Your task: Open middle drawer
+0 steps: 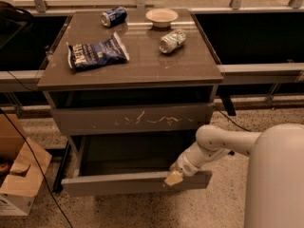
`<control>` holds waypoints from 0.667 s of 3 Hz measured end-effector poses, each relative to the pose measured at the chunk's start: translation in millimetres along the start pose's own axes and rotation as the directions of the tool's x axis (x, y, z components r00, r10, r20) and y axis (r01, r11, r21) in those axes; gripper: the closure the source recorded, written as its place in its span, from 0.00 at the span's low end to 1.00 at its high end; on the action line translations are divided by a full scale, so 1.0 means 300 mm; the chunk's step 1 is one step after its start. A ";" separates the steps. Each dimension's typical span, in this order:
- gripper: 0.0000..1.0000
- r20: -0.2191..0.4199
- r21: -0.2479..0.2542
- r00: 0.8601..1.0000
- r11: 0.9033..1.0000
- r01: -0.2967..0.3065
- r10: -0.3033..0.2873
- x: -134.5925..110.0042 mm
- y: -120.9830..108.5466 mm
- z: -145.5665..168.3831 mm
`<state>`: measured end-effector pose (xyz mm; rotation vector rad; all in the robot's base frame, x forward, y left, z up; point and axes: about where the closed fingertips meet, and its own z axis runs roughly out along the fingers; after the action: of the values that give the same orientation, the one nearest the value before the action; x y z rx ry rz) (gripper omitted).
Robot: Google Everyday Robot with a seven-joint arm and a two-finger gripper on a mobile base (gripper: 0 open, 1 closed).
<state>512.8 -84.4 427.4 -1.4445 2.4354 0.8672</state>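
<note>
The middle drawer [118, 184] is the plain grey-brown front below the scratched top front [95, 120]. It stands pulled out toward me, and its dark inside [128, 153] shows. My gripper [173, 178] sits at the top edge of the drawer's front, right of centre, at the end of my white arm [213, 146]. The third front is hidden below the pulled-out drawer.
On the cabinet top [142, 68] lie a blue chip bag [97, 52], a blue can [114, 16], a silver can [172, 41] and a pale bowl [161, 17]. A cardboard box [21, 179] and a black cable [28, 151] are on the floor at left.
</note>
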 end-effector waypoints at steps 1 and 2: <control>0.70 -0.039 -0.054 0.999 0.999 -0.008 0.005 0.057 0.089 0.026; 0.47 -0.042 -0.077 0.999 0.997 -0.026 0.023 0.080 0.110 0.033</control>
<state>471.2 -84.6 421.8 -1.4762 2.4798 0.9568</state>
